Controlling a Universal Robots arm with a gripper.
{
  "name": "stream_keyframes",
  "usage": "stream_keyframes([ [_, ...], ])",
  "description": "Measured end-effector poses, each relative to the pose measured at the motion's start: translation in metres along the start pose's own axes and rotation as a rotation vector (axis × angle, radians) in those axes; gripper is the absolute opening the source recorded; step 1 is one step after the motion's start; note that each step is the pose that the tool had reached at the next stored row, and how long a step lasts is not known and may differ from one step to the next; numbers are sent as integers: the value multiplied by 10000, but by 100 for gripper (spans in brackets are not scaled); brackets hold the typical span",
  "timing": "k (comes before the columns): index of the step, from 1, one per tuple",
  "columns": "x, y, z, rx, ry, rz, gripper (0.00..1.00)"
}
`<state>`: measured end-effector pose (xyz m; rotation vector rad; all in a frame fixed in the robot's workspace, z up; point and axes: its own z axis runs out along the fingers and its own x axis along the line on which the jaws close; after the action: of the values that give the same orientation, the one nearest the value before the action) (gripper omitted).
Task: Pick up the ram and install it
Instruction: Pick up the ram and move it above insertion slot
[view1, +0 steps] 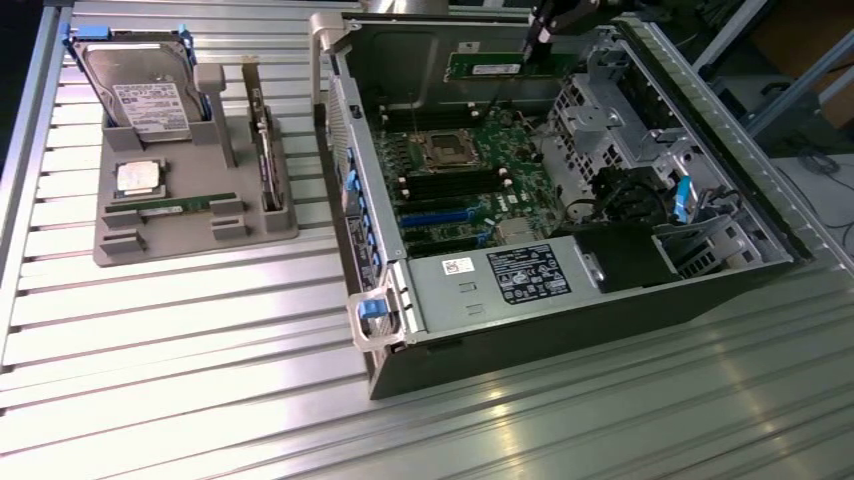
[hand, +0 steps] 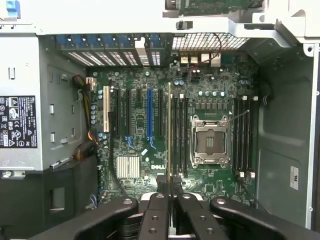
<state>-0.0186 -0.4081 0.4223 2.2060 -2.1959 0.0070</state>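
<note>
Tool (hand: 170, 192) pinches ram (hand: 169, 130) by one long edge; the stick sits edge-on inside the case (view1: 534, 330), over the board (hand: 135, 135) beside the socket (hand: 210, 141). Ram is likely light, stiff, thin and fragile: grip the long edge, avoid the chips. Tray (view1: 187, 245) on worktop (view1: 200, 380), toward the exterior view's left of the case, holds drive (view1: 140, 85), CPU (view1: 138, 177) and second stick (view1: 174, 207). Socket is empty.

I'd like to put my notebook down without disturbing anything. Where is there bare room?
The slatted table lies bare in the exterior view's foreground, bordered by the grey tray and the computer case. Crowded: the tray's slots and the motherboard, over which the gripper holds the ram.
</note>
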Motion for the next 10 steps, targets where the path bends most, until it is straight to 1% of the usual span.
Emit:
stream_keyframes([
  [5, -63, -1, 2, -1, -12, -1, 12],
  [6, -64, 0, 14, 8, -53, -2, 12],
  [8, -64, 1, 24, 34, -164, -1, 12],
  [9, -64, 5, 29, 60, -292, -5, 12],
  [10, -64, 17, 38, 93, -364, -5, 12],
])
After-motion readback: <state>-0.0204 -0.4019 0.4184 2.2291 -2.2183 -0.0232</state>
